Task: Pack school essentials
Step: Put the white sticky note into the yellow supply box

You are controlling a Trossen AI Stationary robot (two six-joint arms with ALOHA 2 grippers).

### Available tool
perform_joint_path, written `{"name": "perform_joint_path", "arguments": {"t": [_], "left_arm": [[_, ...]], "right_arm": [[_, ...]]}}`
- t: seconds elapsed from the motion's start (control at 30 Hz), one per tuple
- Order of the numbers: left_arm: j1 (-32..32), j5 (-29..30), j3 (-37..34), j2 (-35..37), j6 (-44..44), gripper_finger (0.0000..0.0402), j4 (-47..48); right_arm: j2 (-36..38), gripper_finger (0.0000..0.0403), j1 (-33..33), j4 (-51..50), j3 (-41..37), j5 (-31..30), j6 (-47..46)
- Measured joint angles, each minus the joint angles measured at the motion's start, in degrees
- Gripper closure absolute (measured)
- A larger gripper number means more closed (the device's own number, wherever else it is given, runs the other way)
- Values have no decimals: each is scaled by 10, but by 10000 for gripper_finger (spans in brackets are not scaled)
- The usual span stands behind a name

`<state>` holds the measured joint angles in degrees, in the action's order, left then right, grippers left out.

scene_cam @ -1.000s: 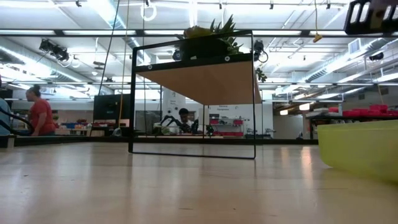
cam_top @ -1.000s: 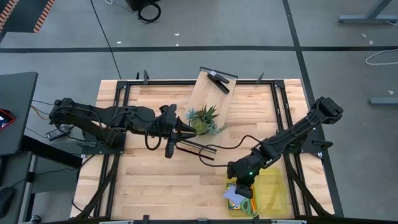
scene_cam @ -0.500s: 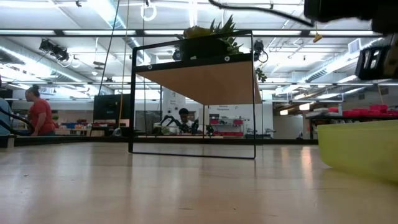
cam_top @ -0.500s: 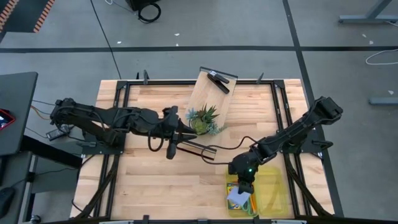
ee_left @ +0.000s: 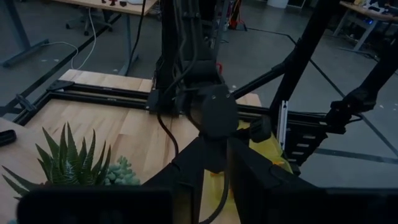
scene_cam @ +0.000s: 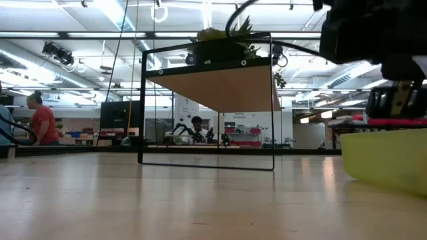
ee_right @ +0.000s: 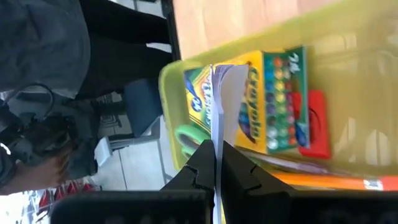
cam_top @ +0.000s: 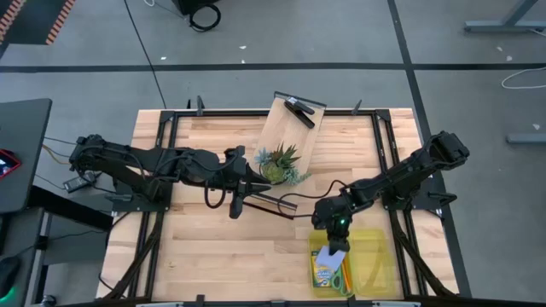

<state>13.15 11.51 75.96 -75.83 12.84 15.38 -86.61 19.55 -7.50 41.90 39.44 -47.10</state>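
Observation:
My right gripper (cam_top: 333, 246) hangs over the yellow bin (cam_top: 380, 256) at the table's near right and is shut on the small pale blue-white pad (cam_top: 336, 257). In the bin lie the yellow-green crayon box (ee_right: 264, 99), the green-handled scissors (ee_right: 185, 137) and an orange pencil (ee_right: 323, 181). The low view shows that gripper (scene_cam: 399, 100) just above the bin's rim (scene_cam: 383, 137). My left gripper (cam_top: 256, 189) is open and holds nothing, mid-table next to the spiky plant (cam_top: 280, 164). My right gripper pinches the pad between its two fingers at one edge (ee_right: 217, 134), coming from above and pointing down into the bin. The pad stands edge-on below the fingers over the crayon box. Whether its lower end touches the box, I cannot tell.
A slanted wooden board on a black wire frame (cam_top: 290, 128) stands at the far middle. It carries the potted plant and a black clip-like object (cam_top: 299, 111). Bare wood lies left of the bin. People are in the room beyond (scene_cam: 43, 123).
My right arm has swung a little toward the table's far edge and come lower into the low view. The pad in its fingers has shifted off the crayon box's near part toward the bin's far end, so more of the box shows. The left arm has kept still.

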Motion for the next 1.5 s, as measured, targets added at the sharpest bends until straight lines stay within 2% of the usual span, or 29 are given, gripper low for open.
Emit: {"name": "perform_joint_path", "arguments": {"t": [0.33, 0.57, 0.73, 0.97, 1.17, 1.33, 1.5], "left_arm": [[-2, 4, 0, 0, -15, 330, 0], [-2, 5, 0, 0, -17, 335, -1], [-2, 5, -1, 0, -17, 331, -1], [-2, 5, -1, 0, -17, 338, -1], [-2, 5, -1, 0, -17, 337, -1], [-2, 5, -1, 0, -17, 334, -1], [-2, 5, -1, 0, -16, 339, -1]], "right_arm": [[0, 389, -25, 0, -8, 14, 26], [0, 389, -25, 68, -8, 34, -39], [0, 389, -25, 64, -8, 1, -38], [0, 389, -3, 64, -8, -4, -33], [0, 389, 9, 64, -8, -52, -30], [0, 389, 9, 67, -29, -44, -29], [0, 389, 8, 115, -56, -51, -54]]}}
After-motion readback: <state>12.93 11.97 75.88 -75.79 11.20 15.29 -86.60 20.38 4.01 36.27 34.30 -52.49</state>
